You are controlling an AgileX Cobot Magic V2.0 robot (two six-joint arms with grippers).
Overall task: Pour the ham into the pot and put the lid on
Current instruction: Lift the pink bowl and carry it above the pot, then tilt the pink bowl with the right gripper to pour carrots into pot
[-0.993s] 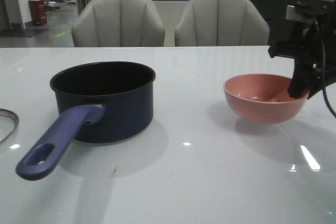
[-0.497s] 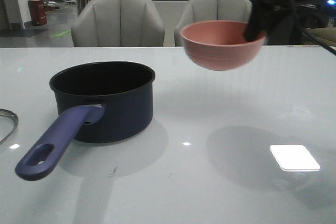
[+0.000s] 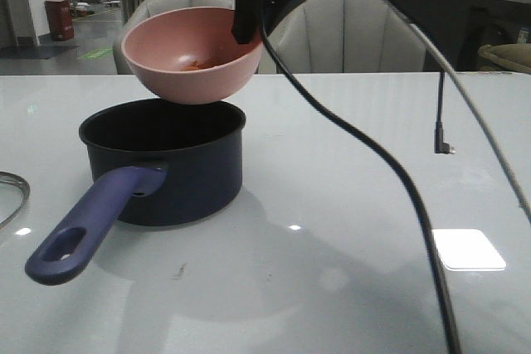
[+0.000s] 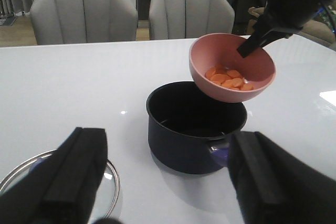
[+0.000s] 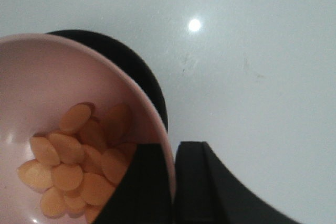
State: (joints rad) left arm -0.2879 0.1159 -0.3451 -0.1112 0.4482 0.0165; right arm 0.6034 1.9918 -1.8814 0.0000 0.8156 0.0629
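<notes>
Orange ham slices [image 4: 229, 80] lie heaped in a pink bowl [image 3: 192, 54] held tilted in the air just above the navy saucepan [image 3: 166, 159], the right gripper [image 5: 173, 182] pinching the bowl's rim with one finger inside and one outside. The left gripper [image 4: 168, 177] hangs wide apart and empty over the table, near the glass lid [image 4: 107, 182] — only part of it shows. If the bowl tips off-centre, slices may well land on the table; the pot's inside is too dark to read.
</notes>
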